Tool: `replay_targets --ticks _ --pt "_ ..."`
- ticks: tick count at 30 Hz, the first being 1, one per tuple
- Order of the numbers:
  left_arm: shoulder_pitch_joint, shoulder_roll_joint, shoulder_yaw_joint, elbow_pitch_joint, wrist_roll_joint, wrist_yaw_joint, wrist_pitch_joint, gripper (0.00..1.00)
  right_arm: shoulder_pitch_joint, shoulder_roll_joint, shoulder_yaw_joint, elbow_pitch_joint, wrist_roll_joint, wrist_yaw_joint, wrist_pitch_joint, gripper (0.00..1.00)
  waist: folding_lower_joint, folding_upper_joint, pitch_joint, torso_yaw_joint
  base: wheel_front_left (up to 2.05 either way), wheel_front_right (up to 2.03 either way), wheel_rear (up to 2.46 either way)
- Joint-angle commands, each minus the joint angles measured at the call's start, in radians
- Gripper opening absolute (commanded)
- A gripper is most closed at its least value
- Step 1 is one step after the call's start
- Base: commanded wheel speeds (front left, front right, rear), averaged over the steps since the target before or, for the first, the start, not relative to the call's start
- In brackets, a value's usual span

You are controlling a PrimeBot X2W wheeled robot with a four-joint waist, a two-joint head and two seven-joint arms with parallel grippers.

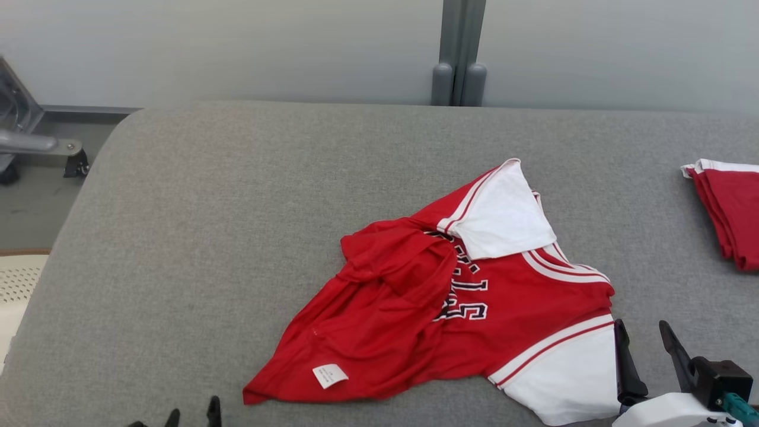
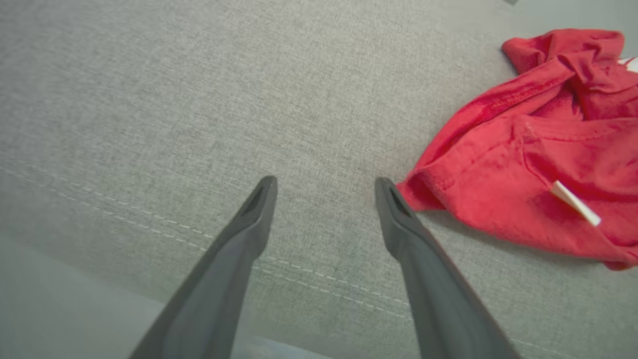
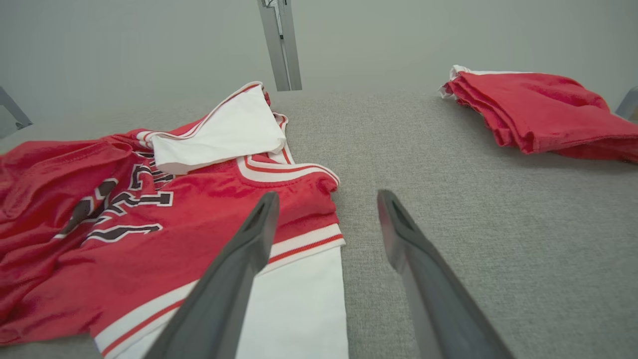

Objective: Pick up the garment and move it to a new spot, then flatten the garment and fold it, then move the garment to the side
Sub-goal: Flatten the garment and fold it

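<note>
Head view: grey padded table [image 1: 178,237] is taking up most of the frame, pale wall behind it, with a grey post [image 1: 459,53] standing at the far edge.

Garment [image 1: 415,308], a red jersey with white sleeves and dark lettering, is lying crumpled right of the table's centre, toward the near edge. One white sleeve is lying folded over the top of it and the other is spreading flat at the near right corner. The red body is bunching up in the middle.

Folded red pile [image 1: 732,207] is sitting at the far right edge, well apart from the garment.

Right gripper [image 1: 646,350] is hovering at lower right, just beside the near white sleeve. Its fingers are spreading wide and holding nothing. In the right wrist view one finger [image 3: 234,269] is overlapping the sleeve; cannot tell if it is touching.

Left gripper [image 2: 325,185] is also gaping wide, nothing between its fingers. It is pointing at bare table just beside the garment's red hem corner.

White label [image 1: 329,375] is showing on the red cloth near that hem.
</note>
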Motion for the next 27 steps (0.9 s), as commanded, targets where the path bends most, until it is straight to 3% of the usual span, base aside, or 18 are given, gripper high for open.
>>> replay_targets --ticks 1,8,17,23,27 --pt "0.012 0.000 0.048 -0.017 0.045 0.008 -0.005 1.00 0.014 -0.003 -0.004 -0.008 0.001 -0.001 0.000 1.00 0.0000 0.0000 -0.035 0.021 0.00 0.00 0.00" --pt "0.070 -0.074 0.260 -0.205 0.288 -0.055 -0.004 1.00 0.022 -0.003 -0.013 -0.049 -0.004 -0.001 0.000 1.00 0.0000 0.0000 -0.058 0.000 0.00 0.00 0.00" --pt "0.107 -0.209 0.380 -0.278 0.521 -0.253 -0.003 1.00 0.025 -0.003 -0.001 -0.109 -0.031 -0.001 0.000 1.00 0.0000 0.0000 -0.062 -0.044 0.00 0.00 0.00" --pt "0.078 -0.253 0.333 -0.207 0.582 -0.301 -0.003 1.00 0.023 -0.003 0.006 -0.108 -0.027 -0.001 0.000 1.00 0.0000 0.0000 -0.049 -0.068 0.00 0.00 0.00" --pt "0.002 -0.214 0.210 -0.101 0.559 -0.304 -0.003 1.00 0.003 -0.003 0.022 -0.104 -0.026 -0.001 0.000 1.00 0.0000 0.0000 -0.031 -0.089 0.00 0.00 0.00"
